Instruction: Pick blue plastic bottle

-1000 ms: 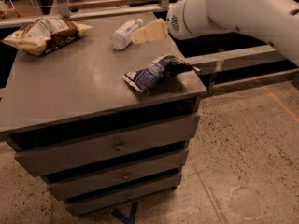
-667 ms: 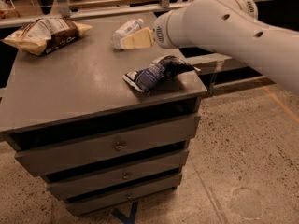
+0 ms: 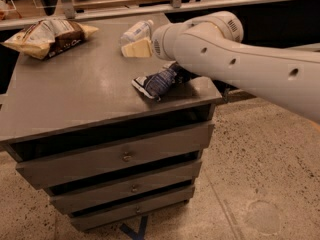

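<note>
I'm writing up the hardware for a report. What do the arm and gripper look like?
The arm is a thick, smooth white tube with small dark round holes along its side and a slotted grille at its rounded joint. No cables show. The gripper, at its tip next to the bottle, is a pale cream, flat-sided block.

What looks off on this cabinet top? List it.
The bottle lies on its side at the back of the cabinet top, with the gripper right in front of it. The blue bag sits close to the front edge. No spill shows.
</note>
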Robot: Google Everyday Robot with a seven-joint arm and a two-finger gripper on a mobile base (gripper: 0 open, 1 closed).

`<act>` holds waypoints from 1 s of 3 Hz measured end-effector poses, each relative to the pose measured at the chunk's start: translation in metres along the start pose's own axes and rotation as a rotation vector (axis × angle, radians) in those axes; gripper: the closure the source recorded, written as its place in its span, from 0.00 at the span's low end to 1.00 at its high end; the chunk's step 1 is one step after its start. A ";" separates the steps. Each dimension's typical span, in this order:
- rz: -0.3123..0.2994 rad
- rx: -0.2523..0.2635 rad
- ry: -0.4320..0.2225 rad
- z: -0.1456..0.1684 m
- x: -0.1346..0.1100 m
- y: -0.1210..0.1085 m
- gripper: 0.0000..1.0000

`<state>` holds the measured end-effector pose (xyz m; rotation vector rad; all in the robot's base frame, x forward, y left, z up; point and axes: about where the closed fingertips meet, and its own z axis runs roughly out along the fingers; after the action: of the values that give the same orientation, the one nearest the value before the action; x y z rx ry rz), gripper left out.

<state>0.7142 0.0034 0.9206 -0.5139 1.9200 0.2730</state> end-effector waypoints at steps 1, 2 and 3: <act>-0.023 0.047 0.010 0.023 -0.001 -0.009 0.00; -0.041 0.099 0.022 0.052 -0.010 -0.013 0.00; -0.056 0.126 0.007 0.086 -0.022 -0.004 0.00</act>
<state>0.7936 0.0410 0.9070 -0.4844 1.9123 0.1129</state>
